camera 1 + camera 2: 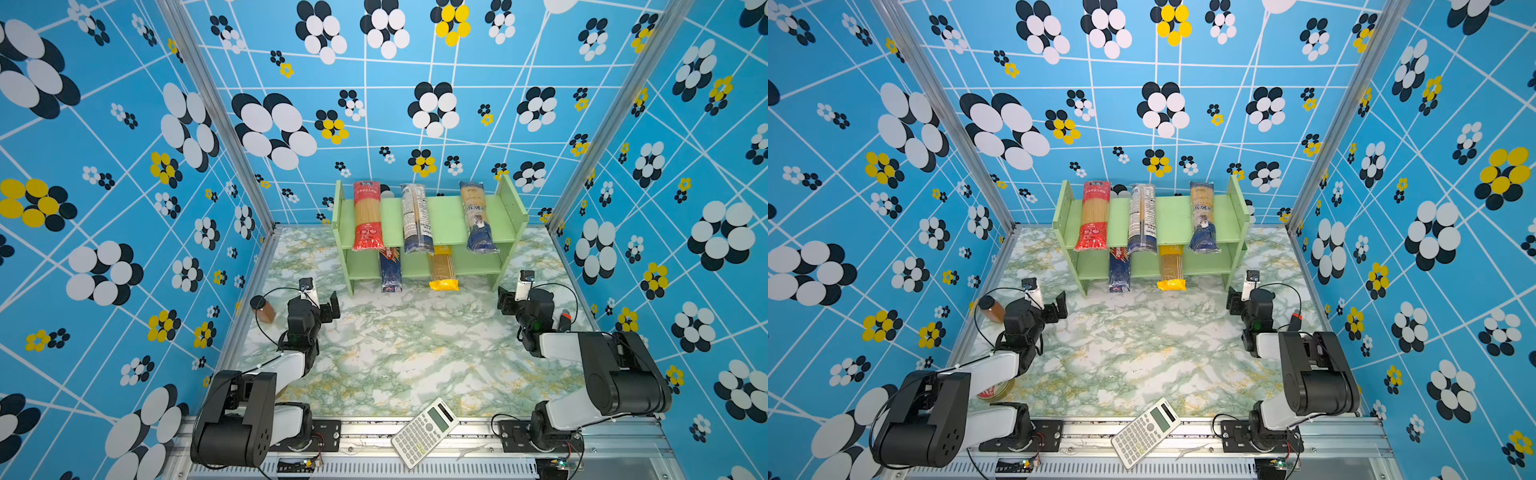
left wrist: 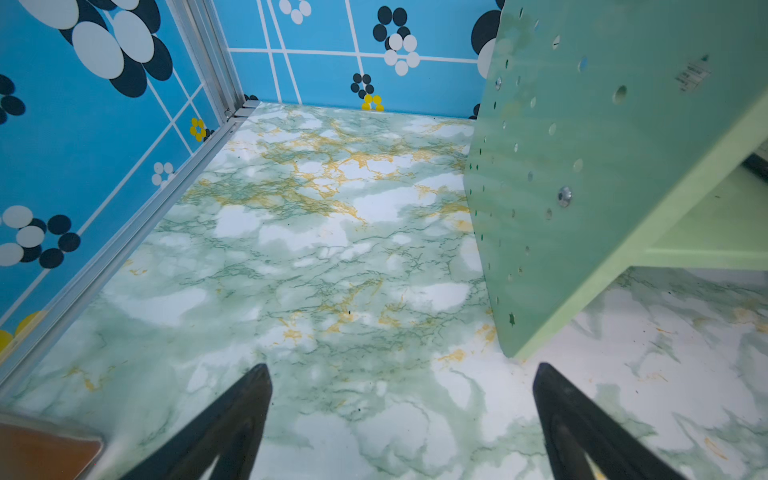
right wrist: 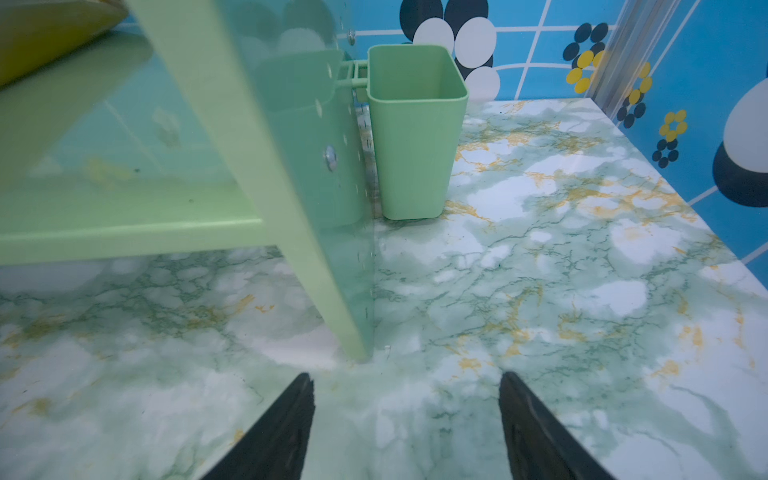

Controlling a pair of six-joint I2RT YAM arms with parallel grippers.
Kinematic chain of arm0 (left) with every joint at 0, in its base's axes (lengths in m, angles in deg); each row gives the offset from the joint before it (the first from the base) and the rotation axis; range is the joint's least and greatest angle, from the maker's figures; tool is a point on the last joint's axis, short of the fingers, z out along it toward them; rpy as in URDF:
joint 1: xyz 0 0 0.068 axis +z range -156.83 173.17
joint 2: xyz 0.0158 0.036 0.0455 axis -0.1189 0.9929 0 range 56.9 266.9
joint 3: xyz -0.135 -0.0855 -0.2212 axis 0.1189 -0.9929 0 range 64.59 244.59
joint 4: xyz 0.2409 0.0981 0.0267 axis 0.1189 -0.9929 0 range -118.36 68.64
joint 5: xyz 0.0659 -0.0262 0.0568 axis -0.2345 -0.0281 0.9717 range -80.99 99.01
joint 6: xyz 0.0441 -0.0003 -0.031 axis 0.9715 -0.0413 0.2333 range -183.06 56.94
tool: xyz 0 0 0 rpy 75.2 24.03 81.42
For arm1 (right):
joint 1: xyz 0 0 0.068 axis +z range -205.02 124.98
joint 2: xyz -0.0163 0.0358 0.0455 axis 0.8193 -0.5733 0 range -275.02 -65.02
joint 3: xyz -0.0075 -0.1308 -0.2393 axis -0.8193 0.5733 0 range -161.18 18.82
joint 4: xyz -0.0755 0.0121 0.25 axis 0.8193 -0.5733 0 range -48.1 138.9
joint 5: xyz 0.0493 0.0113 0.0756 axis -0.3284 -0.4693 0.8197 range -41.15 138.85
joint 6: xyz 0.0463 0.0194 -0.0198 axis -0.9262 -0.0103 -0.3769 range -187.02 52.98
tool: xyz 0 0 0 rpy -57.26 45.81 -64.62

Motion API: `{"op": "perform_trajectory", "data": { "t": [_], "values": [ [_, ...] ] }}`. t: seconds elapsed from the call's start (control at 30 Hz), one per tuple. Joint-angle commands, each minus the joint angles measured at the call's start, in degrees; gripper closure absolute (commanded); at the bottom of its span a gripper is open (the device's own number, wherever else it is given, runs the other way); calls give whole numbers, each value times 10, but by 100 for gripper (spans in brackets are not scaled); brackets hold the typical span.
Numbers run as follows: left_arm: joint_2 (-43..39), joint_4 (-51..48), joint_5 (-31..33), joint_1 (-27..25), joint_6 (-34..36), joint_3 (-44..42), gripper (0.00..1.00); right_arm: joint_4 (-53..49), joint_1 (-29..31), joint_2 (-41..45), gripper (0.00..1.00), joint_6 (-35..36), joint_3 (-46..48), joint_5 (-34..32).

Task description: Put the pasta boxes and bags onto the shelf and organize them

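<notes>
Three walls [image 1: 415,75] close the cell, papered bright blue with slanting white lines and flower-like clusters of black, white and yellow ovals. Aluminium posts [image 1: 216,112] stand in the two back corners. The tabletop [image 1: 415,353] is a glossy green-and-white marble print with yellow veins, edged in front by an aluminium rail [image 1: 365,430]. The light is bright and even.

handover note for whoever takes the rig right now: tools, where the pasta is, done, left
Left tool: open, empty, near one end of the shelf.
Right tool: open, empty, near the other end.
Light-green wooden two-tier shelf, top tier: red-ended clear spaghetti bag, clear and navy bag, yellow and navy bag, lying front to back, ends overhanging.
Lower tier: dark blue Barilla box, yellow bag, both sticking out in front.
Done: all five visible packs shelved.
Left: perhaps push the lower two further in.
</notes>
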Motion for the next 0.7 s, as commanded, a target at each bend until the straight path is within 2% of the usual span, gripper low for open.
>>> {"op": "perform_trajectory", "data": {
  "t": [0.0, 0.33, 0.67],
  "values": [
    [4, 11, 1, 7, 3, 13, 1, 32, -3, -6, 27, -6, 6, -10],
    [3, 14, 1, 7, 3, 12, 1, 45, -4, -9, 27, -5, 11, -11],
    [1, 22, 3, 7, 4, 6, 1, 45, -4, -9, 22, -5, 11, -11]
  ]
}}
